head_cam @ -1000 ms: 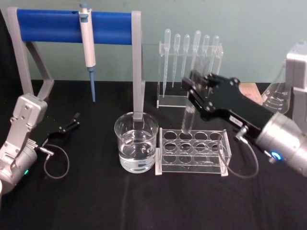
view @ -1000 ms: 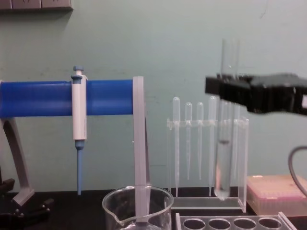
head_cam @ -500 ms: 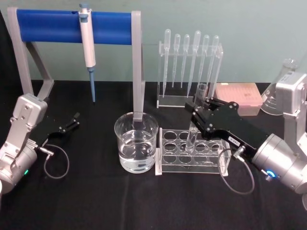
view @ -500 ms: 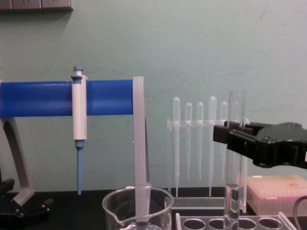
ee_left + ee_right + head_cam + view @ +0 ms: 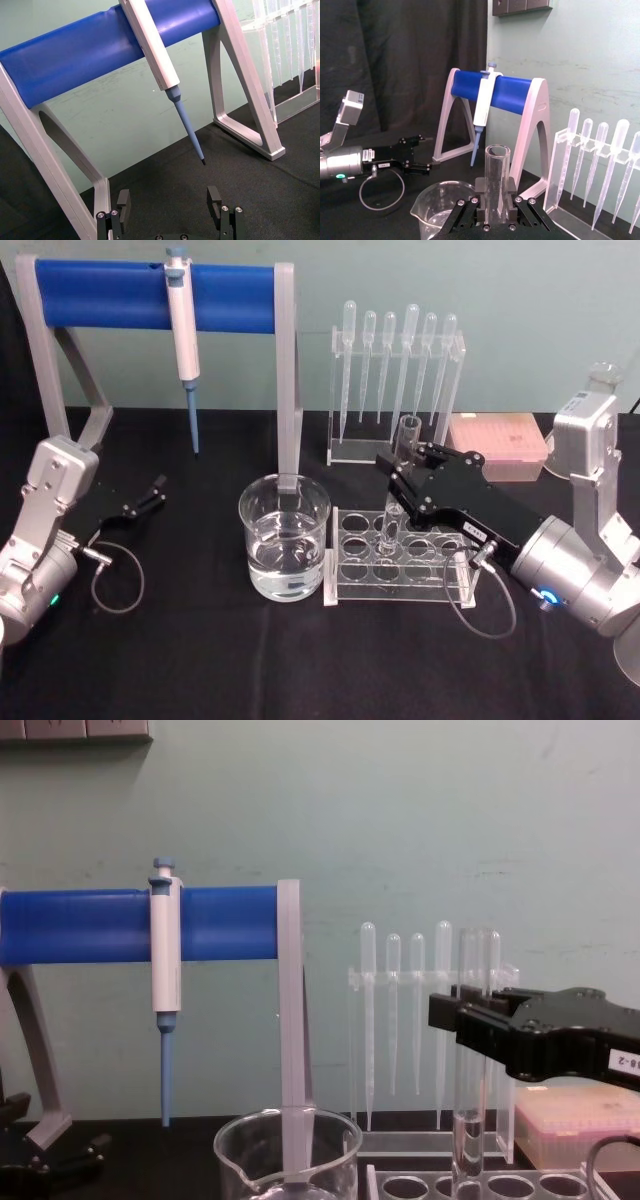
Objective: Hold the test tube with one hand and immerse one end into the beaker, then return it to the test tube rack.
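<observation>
The right pincer [image 5: 408,483] grips the test tube [image 5: 397,502], its bottom in the rack [image 5: 401,560]. The left pincer [image 5: 152,492] rests open on the worktop [image 5: 200,660].

A table covered in black cloth [image 5: 250,660] holds a beaker of water [image 5: 284,550], a clear tube rack [image 5: 400,558], a pipette stand [image 5: 395,375] and a blue-barred frame [image 5: 155,295].

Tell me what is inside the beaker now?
The beaker holds clear liquid, about half full. The test tube is not in it: the right claw holds it over the clear tube rack, its lower end in a hole. The beaker's bottom can be seen through the liquid.
</observation>
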